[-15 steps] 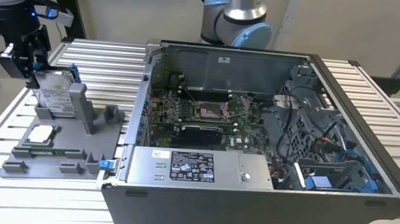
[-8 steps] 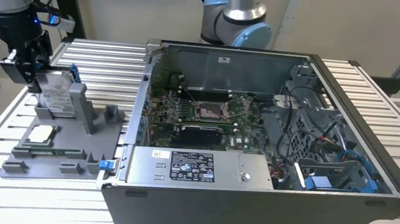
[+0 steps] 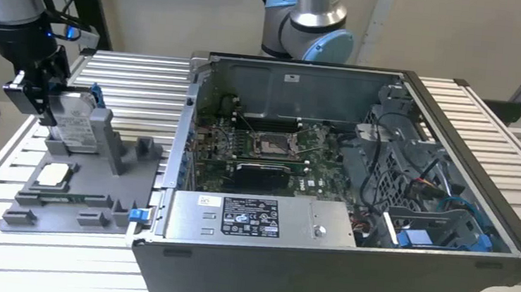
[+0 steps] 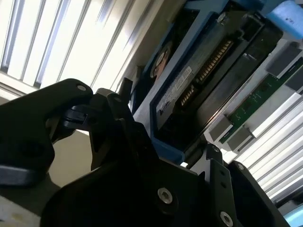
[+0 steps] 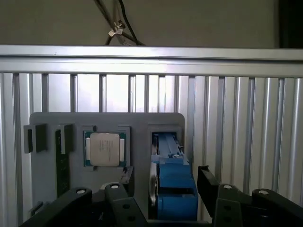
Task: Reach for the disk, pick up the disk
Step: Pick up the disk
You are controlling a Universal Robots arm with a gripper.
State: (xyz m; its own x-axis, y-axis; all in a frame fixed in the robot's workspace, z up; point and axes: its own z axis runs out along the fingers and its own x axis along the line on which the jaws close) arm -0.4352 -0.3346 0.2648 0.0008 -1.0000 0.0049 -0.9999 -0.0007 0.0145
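You see the disk (image 3: pixel 75 127) standing on edge in the grey holder (image 3: pixel 95 199) at the exterior view's left: silver, white-labelled, blue-bracketed.

On fixture (image 3: pixel 95 195): disk (image 3: pixel 75 126) upright in slot, chip (image 3: pixel 54 175) beside; case (image 3: pixel 325 272) adjacent.

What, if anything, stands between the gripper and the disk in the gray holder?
Nothing visible does. In the first wrist view the gripper is right at the disk, which stands on edge in a slot of the gray holder. The open fingers flank its two sides, with nothing between them and the disk.
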